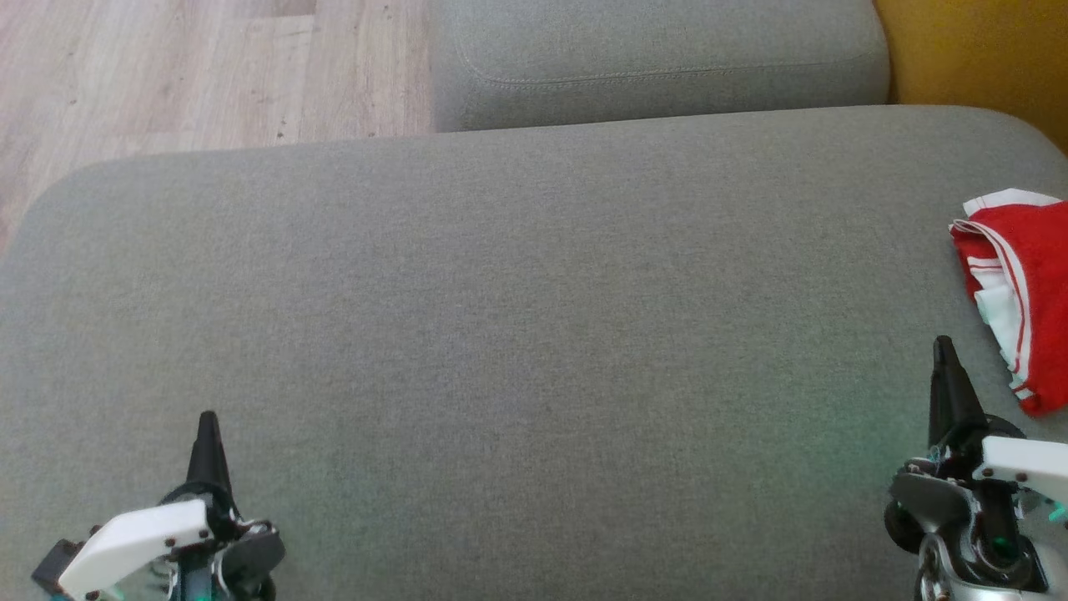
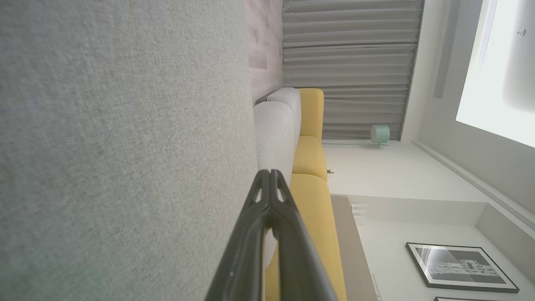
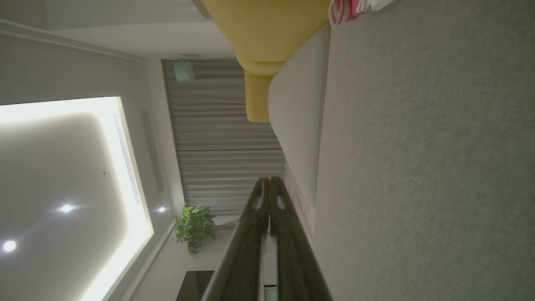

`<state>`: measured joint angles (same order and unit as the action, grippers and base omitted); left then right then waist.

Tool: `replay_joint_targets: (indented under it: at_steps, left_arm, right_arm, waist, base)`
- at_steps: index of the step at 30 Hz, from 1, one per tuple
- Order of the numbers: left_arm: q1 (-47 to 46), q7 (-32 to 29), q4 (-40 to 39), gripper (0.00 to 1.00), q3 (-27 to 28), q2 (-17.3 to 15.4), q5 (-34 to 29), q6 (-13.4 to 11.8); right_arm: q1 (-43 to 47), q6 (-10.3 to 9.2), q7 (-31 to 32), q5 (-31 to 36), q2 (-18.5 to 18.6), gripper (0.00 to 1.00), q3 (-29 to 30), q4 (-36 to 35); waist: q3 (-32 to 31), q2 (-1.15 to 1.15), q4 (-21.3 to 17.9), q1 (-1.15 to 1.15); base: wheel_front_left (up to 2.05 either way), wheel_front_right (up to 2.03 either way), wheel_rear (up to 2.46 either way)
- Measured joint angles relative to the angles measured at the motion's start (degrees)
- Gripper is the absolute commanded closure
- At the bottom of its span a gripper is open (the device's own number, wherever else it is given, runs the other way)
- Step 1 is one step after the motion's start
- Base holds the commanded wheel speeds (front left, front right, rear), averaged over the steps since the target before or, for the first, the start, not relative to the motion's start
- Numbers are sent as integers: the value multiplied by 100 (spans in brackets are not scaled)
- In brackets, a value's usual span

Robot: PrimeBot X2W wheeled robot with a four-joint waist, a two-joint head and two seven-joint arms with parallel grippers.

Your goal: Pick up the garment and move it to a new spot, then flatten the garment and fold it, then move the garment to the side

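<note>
Jaws of left gripper [image 1: 206, 420] and right gripper [image 1: 943, 344] closed, holding nothing. Red-and-white garment [image 1: 1028, 275] lies near the right jaws, rightward, not touching.

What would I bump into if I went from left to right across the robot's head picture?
left gripper → grey cushion → right gripper → red and white garment, lying on the cushion at the right edge.

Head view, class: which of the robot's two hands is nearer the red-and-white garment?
The right hand, just beside the garment; the left hand sits far across the grey cushion.
</note>
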<state>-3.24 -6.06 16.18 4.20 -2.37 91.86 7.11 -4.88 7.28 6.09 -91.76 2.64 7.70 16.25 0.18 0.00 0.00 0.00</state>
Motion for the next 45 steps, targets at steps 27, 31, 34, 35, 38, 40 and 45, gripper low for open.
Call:
replay_joint_targets:
  at_steps: [27, 31, 34, 35, 38, 40, 45]
  left_arm:
    - [0, 0, 0, 100, 1, 0, 0, 1]
    - [0, 0, 0, 100, 1, 0, 0, 1]
    - [0, 0, 0, 100, 1, 0, 0, 1]
    - [0, 0, 0, 100, 1, 0, 0, 1]
    - [0, 0, 0, 100, 1, 0, 0, 1]
    - [0, 0, 0, 100, 1, 0, 0, 1]
    - [0, 0, 0, 100, 1, 0, 0, 1]
  right_arm:
    - [0, 0, 0, 0, 0, 100, 0, -1]
    - [0, 0, 0, 0, 0, 100, 0, -1]
    - [0, 0, 0, 0, 0, 100, 0, -1]
    - [0, 0, 0, 0, 0, 100, 0, -1]
    - [0, 0, 0, 0, 0, 100, 0, -1]
    - [0, 0, 0, 0, 0, 100, 0, -1]
    - [0, 0, 0, 0, 0, 100, 0, -1]
  waist:
    - [0, 0, 0, 0]
    - [0, 0, 0, 0]
    - [0, 0, 0, 0]
    - [0, 0, 0, 0]
    - [0, 0, 0, 0]
    - [0, 0, 0, 0]
    - [0, 0, 0, 0]
  base:
    - [0, 0, 0]
    - [0, 0, 0]
    - [0, 0, 0]
    - [0, 0, 0]
    - [0, 0, 0]
    - [0, 0, 0]
    - [0, 0, 0]
